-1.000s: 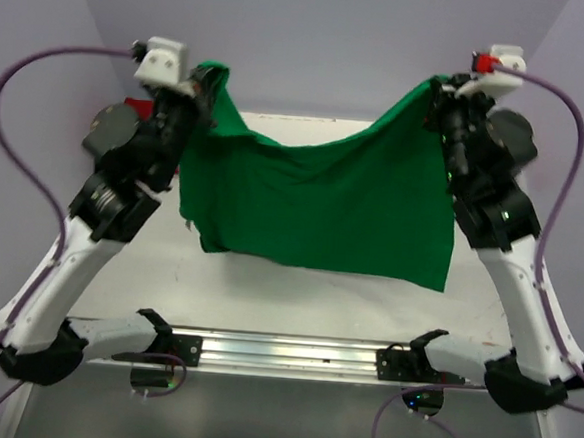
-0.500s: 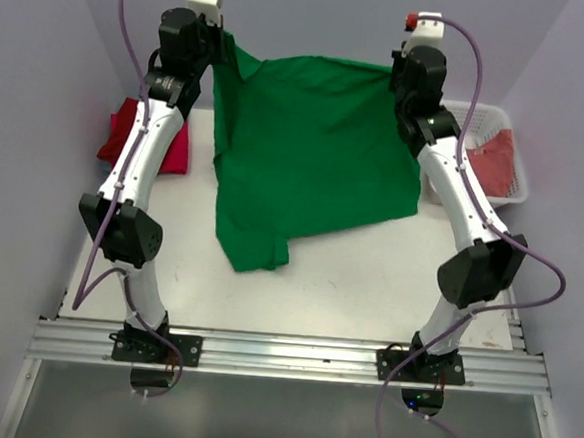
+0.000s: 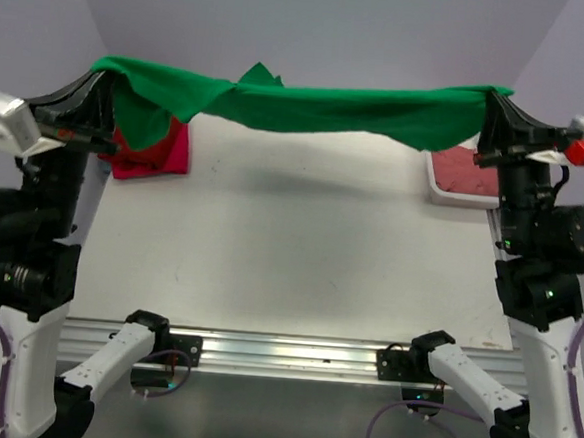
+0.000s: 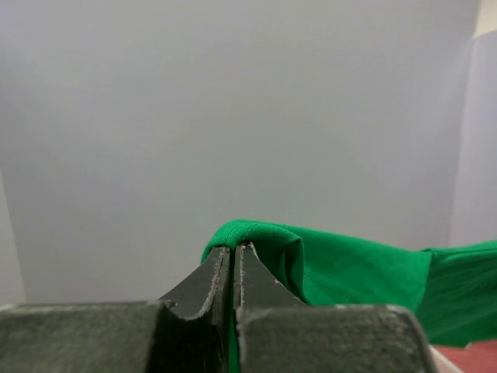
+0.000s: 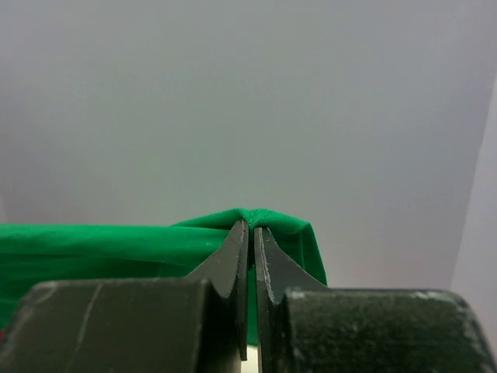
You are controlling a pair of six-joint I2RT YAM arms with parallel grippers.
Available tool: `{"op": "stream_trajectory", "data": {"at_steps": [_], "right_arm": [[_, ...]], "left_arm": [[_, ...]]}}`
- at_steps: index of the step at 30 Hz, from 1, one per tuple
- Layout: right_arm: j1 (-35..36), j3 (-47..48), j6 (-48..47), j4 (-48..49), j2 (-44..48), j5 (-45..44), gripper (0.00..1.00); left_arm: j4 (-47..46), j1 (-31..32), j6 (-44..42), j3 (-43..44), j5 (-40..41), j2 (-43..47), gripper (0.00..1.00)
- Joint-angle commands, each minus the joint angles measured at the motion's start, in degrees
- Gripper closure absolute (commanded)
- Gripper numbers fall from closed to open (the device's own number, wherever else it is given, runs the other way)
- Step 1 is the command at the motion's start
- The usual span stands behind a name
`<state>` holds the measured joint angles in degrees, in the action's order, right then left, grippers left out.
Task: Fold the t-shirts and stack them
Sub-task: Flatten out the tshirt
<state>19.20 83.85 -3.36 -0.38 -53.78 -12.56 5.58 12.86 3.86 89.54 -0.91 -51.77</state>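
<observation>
A bright green t-shirt (image 3: 320, 106) hangs stretched in the air between both arms, high above the far part of the table. My left gripper (image 3: 100, 70) is shut on its left end, the cloth (image 4: 311, 260) draped over the fingertips in the left wrist view. My right gripper (image 3: 493, 95) is shut on its right end, green cloth (image 5: 116, 249) pinched between the tips in the right wrist view. A red/pink t-shirt (image 3: 161, 155) lies folded at the table's far left, partly hidden by the green one. A salmon-red t-shirt (image 3: 466, 171) lies in the basket at far right.
A white basket (image 3: 439, 189) stands at the far right edge of the white table (image 3: 289, 259). Purple walls close in the back and sides. A metal rail (image 3: 283, 354) with both arm bases runs along the near edge.
Both arms have swung wide apart and toward the camera, pulling the green t-shirt from a hanging sheet into a taut horizontal band. Both grips have held.
</observation>
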Motion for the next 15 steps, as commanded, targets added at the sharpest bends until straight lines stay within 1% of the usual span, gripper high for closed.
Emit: {"op": "stream_trajectory", "data": {"at_steps": [1, 2, 5, 7, 8, 9, 10, 11, 12, 13, 14, 15], "right_arm": [[0.05, -3.78, 2.38, -8.58, 3.23, 10.17, 1.00], [0.13, -4.31, 2.82, -8.32, 5.68, 11.31, 1.00], [0.13, -2.48, 5.20, -6.57, 7.37, 13.60, 1.00], [0.05, -0.20, 6.34, -6.12, 5.10, 11.08, 1.00], [0.05, 1.38, 6.78, -6.56, 3.52, 8.80, 1.00], [0.05, 4.97, 7.48, -7.08, -1.37, 6.17, 1.00], [0.13, 7.00, 8.01, -7.87, -4.11, 0.75, 1.00], [0.05, 9.20, 8.19, -9.79, -7.01, 0.00, 1.00], [0.13, 13.92, 8.19, -10.60, -10.78, -2.10, 1.00], [0.05, 16.84, 8.10, -12.69, -17.96, -5.17, 1.00], [0.13, 24.18, 8.01, -14.28, -22.81, -6.85, 1.00], [-0.04, 28.60, 8.01, -16.30, -27.21, -8.09, 1.00]], "left_arm": [[3.72, 0.14, 3.96, -3.85, -4.71, 2.36, 1.00], [6.60, 0.06, 4.05, -2.02, -7.15, 2.98, 1.00], [10.14, -0.03, 4.67, 3.86, -11.55, 1.07, 1.00], [10.67, -0.03, 4.49, 7.04, -11.75, -1.48, 1.00], [11.46, -0.03, 3.71, 10.45, -10.88, -5.41, 1.00], [11.73, -0.03, 3.18, 12.31, -10.26, -7.88, 1.00], [12.34, -0.03, 2.30, 14.42, -9.21, -10.87, 1.00], [13.48, -0.03, 1.60, 18.96, -6.68, -17.60, 1.00], [13.75, -0.03, 1.24, 21.44, -5.78, -21.23, 1.00], [14.45, -0.03, 0.37, 24.34, -5.34, -25.10, 1.00], [15.59, -0.29, -0.07, 32.37, -5.42, -34.18, 1.00], [17.69, -0.82, -0.17, 38.37, -5.16, -39.41, 1.00]]}}
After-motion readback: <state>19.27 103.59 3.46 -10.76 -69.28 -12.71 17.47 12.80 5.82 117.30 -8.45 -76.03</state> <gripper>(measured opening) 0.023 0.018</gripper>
